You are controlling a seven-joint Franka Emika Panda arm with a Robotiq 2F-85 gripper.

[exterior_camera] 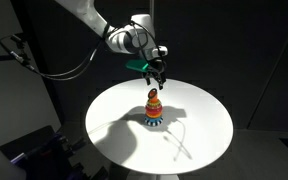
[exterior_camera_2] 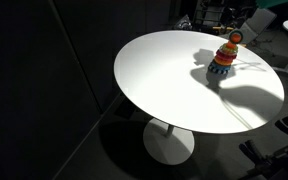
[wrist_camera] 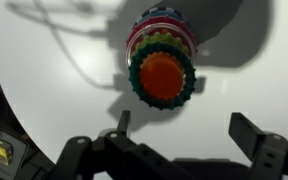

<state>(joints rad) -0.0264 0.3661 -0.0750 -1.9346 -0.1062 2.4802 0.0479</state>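
A colourful stacking-ring toy (exterior_camera: 154, 108) stands upright on a round white table (exterior_camera: 199, 135), with an orange-red top over green, yellow, red and blue rings. It also shows in an exterior view (exterior_camera_2: 224, 57) and in the wrist view (wrist_camera: 162, 60). My gripper (exterior_camera: 157, 76) hangs just above the toy's top, apart from it. In the wrist view the gripper (wrist_camera: 179, 128) is open and empty, its two dark fingers spread wide with bare table between them, the toy just beyond the fingertips.
The white table (exterior_camera_2: 174, 80) stands on a single pedestal base (exterior_camera_2: 169, 143) on a dark floor. Black curtains surround the scene. Cables and equipment lie by the table's edge (exterior_camera: 29, 150). The arm casts shadows across the tabletop (exterior_camera: 179, 140).
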